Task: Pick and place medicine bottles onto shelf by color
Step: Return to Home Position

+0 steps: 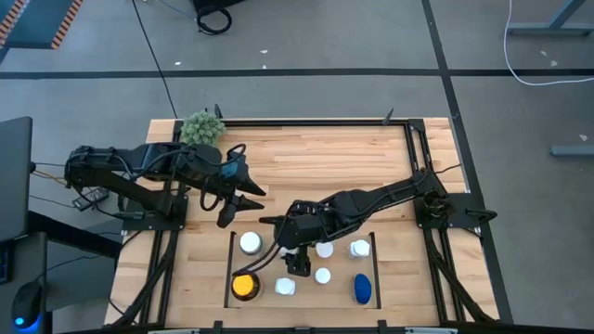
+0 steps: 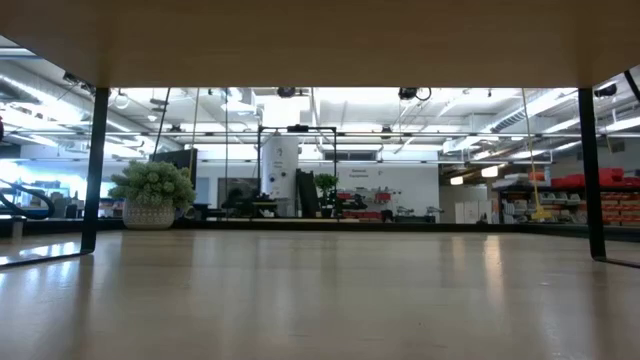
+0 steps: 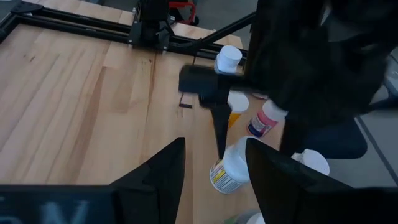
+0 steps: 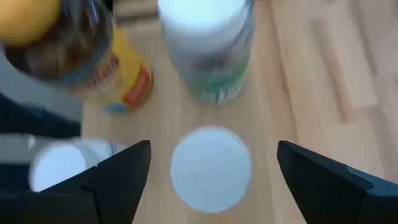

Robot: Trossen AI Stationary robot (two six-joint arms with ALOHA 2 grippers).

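Note:
The shelf bay (image 1: 340,299) of light planks, edged by black rails, holds several standing bottles: a white-capped one (image 1: 251,243), the amber yellow-capped one (image 1: 244,286), small white ones (image 1: 323,276) and a blue one (image 1: 362,289). My right gripper (image 1: 297,263) hangs over the bay, pointing down. It is open, with its fingers (image 4: 214,177) on either side of a white cap (image 4: 211,168) and apart from it. The amber bottle (image 4: 74,56) and a green-labelled white bottle (image 4: 208,50) stand just beyond. My left gripper (image 1: 237,199) is open and empty, beyond the bay's far edge, near its left corner.
A green plant ball (image 1: 202,127) sits at the table's far left corner and shows in the low view (image 2: 152,192). My right arm (image 3: 298,62) fills much of the left wrist view, with bottles (image 3: 233,165) under it. Bare planks (image 1: 316,162) lie beyond the bay.

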